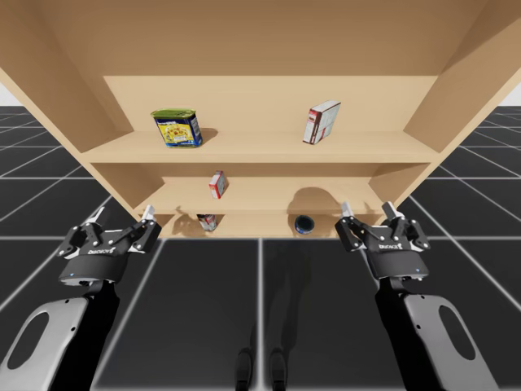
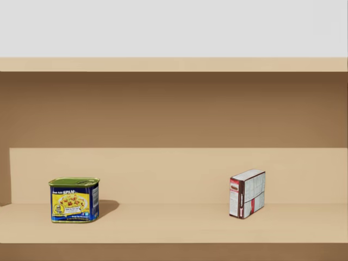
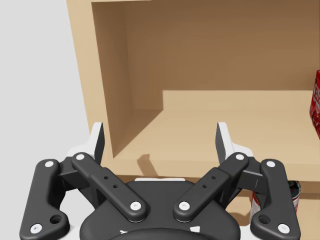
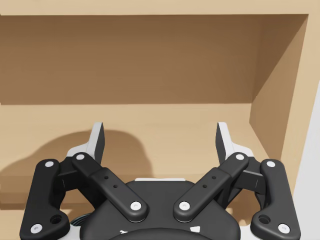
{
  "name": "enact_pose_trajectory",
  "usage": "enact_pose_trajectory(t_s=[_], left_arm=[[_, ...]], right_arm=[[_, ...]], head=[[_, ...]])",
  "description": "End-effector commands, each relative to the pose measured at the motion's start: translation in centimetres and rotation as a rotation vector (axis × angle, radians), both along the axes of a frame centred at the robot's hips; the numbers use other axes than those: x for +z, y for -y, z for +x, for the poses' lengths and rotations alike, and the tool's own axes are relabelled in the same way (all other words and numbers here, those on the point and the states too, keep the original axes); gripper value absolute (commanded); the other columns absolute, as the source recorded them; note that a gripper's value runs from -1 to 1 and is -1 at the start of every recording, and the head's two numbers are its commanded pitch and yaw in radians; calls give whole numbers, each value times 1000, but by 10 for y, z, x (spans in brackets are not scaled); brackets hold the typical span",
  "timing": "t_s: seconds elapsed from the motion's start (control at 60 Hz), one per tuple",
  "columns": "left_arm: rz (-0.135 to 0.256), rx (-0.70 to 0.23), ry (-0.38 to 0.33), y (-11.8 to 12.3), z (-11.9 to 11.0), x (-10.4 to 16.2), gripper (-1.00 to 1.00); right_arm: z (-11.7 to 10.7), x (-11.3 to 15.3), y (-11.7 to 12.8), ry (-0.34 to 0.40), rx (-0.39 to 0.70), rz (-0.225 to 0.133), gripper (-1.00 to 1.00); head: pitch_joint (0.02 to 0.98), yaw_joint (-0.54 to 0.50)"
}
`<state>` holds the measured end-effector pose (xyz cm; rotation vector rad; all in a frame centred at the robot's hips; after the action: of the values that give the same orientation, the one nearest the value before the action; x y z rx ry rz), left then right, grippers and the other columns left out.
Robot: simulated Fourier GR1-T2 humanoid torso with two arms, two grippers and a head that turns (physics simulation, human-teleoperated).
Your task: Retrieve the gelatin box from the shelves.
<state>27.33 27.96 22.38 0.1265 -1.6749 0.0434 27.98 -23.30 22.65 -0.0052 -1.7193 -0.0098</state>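
Observation:
A white-and-red box (image 1: 321,122) stands upright on the top shelf (image 1: 260,151), right of centre; in the head view the same box (image 2: 247,193) rests well back from the shelf's front edge. A smaller red-and-white box (image 1: 217,185) sits on the middle shelf, and its red edge (image 3: 316,102) is far off to the side of my left gripper. My left gripper (image 1: 122,218) (image 3: 160,145) is open in front of the shelves' lower left corner. My right gripper (image 1: 367,212) (image 4: 160,145) is open in front of the lower right, holding nothing.
A blue-and-yellow tin with a green lid (image 1: 177,129) (image 2: 74,199) stands at the top shelf's left. On the bottom level are a small red-and-white can (image 1: 207,221) (image 3: 295,192) and a dark round can (image 1: 304,224). Wooden side walls (image 1: 57,106) flank the shelves.

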Motion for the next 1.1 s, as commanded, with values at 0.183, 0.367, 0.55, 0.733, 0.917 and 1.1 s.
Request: enact_pose_trajectory(t_s=[0.183, 0.367, 0.55, 0.733, 0.917, 1.1], left_arm=[[6, 3, 0, 0, 0, 0, -1000], [13, 4, 0, 0, 0, 0, -1000], [20, 1, 0, 0, 0, -1, -1000], [19, -5, 0, -1, 0, -1, -1000], [16, -10, 3, 0, 0, -1, -1000], [-8, -42, 11, 10, -4, 3, -1000]], right_arm=[[6, -4, 7, -50, -69, 39, -1000], [8, -4, 10, -55, -77, 32, -1000], [8, -7, 8, -56, -76, -12, -1000], [8, -10, 6, -62, -74, -53, -1000], [8, -10, 4, -71, -70, -61, -1000], [8, -10, 4, -71, -75, -59, -1000]], head=[[91, 0], [215, 9], [334, 63], [490, 182], [565, 225], [559, 215]])
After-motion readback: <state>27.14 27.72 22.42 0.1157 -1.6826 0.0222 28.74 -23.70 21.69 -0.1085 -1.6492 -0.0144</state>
